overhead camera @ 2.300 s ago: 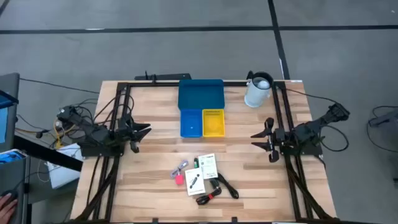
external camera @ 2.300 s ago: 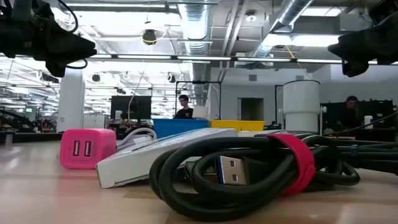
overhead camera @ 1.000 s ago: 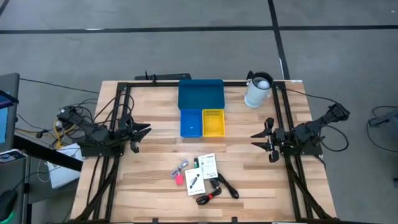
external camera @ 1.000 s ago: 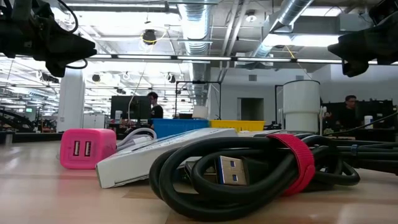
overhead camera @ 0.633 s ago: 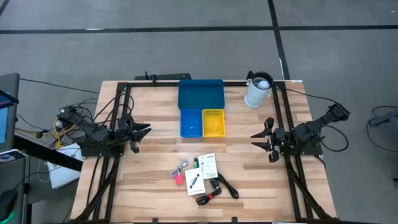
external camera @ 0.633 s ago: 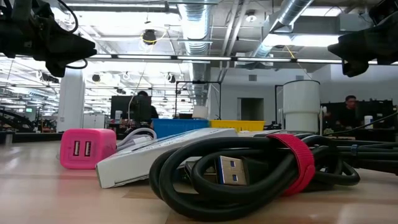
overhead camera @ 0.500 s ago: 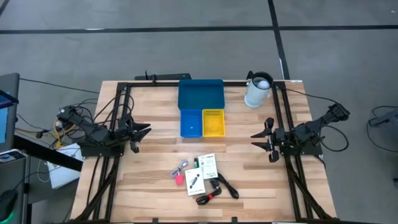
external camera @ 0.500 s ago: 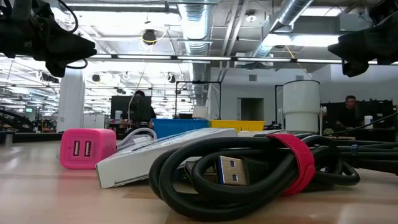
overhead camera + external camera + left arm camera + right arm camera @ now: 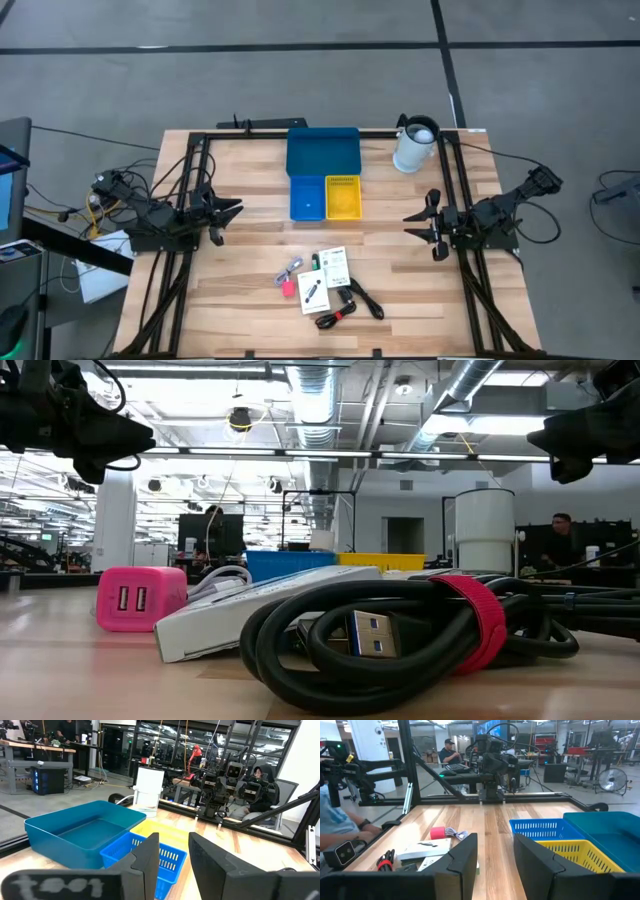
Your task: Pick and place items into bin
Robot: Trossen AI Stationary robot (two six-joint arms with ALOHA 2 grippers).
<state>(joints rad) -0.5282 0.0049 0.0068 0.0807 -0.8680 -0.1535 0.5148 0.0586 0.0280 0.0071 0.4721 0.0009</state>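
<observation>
White pitcher (image 9: 414,146) beside blue tray (image 9: 322,152), left claw (image 9: 236,209) and right claw (image 9: 411,217) parted, empty.

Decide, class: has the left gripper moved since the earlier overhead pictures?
No. In the high view the left gripper sits in the same spot, level with the small blue bin and apart from it, just as before.

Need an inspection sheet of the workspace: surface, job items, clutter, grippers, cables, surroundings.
Surface: wooden table, black frame rails on it.
Job's things: pink block, white cards and black cable with red strap bunched at the near edge; blue tray, small blue bin and yellow bin look empty.
Clutter: white pitcher at the far right corner.
Grippers: left gripper and right gripper open, empty, apart at the sides.
Cables: loose wires off the table's left edge.
Surroundings: people at desks beyond.
</observation>
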